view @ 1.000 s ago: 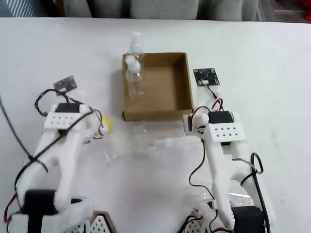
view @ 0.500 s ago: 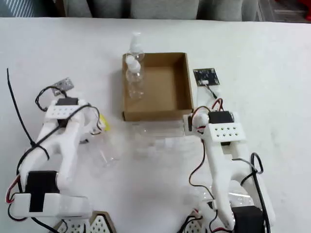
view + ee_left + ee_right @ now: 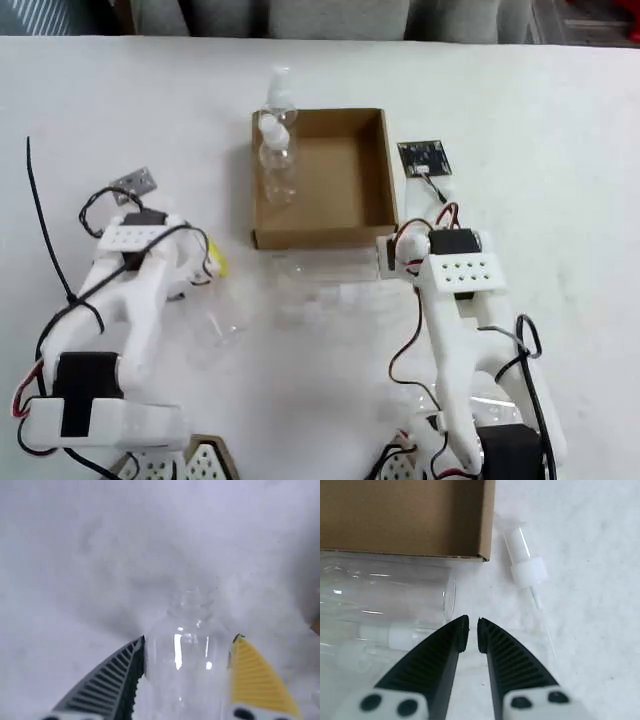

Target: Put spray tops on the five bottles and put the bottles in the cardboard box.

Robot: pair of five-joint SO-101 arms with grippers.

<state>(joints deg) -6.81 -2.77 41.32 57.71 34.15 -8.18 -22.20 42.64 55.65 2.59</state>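
Observation:
A clear bottle (image 3: pixel 187 655) without a spray top sits between the grey and yellow fingers of my left gripper (image 3: pixel 189 640), which is shut on its body. From above, that gripper (image 3: pixel 205 268) is left of the cardboard box (image 3: pixel 340 232), with a clear bottle (image 3: pixel 220 322) just below it. My right gripper (image 3: pixel 469 629) is shut with nothing in it, near the box's front right corner (image 3: pixel 482 540). A loose white spray top (image 3: pixel 525 565) lies on the table beside that corner. Clear bottles (image 3: pixel 385 595) lie along the box's front wall. Two capped bottles (image 3: pixel 277 150) stand at the box's left side.
Small circuit boards lie on the table, one right of the box (image 3: pixel 425 157) and one beyond the left arm (image 3: pixel 135 181). Black and red cables trail from both arms. The white table stretches open to the far left and far right.
The left arm has swung a little to the right and toward the near edge, with its wrist and cable shifting. The right arm and the box have not moved.

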